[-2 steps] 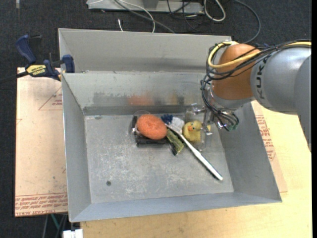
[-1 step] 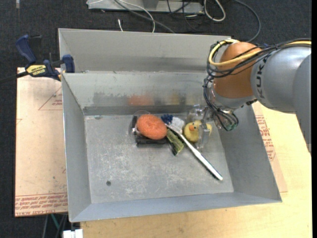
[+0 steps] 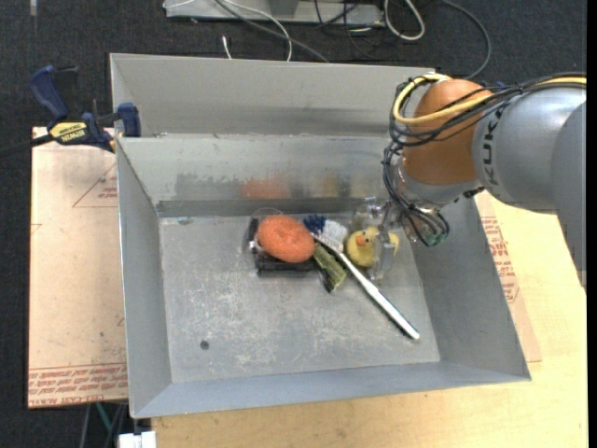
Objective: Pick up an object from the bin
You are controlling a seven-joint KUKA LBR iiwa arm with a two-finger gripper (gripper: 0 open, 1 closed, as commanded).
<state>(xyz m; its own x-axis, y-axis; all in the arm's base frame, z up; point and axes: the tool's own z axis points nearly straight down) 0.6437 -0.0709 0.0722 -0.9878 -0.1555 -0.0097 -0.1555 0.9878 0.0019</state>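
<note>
The small yellow duck (image 3: 361, 246) sat on the floor of the grey bin (image 3: 280, 343), right of the middle and toward the back wall, and my claw (image 3: 381, 236) was down just beside it on its right, too close for me to say whether they touched. Whether my claw stood wide or narrow I could not tell. Left of the duck lay an orange ball (image 3: 284, 237) on a flat black block (image 3: 280, 265), with a dark green packet (image 3: 328, 267) near, and a white stick (image 3: 381, 297) slanted toward the front right.
</note>
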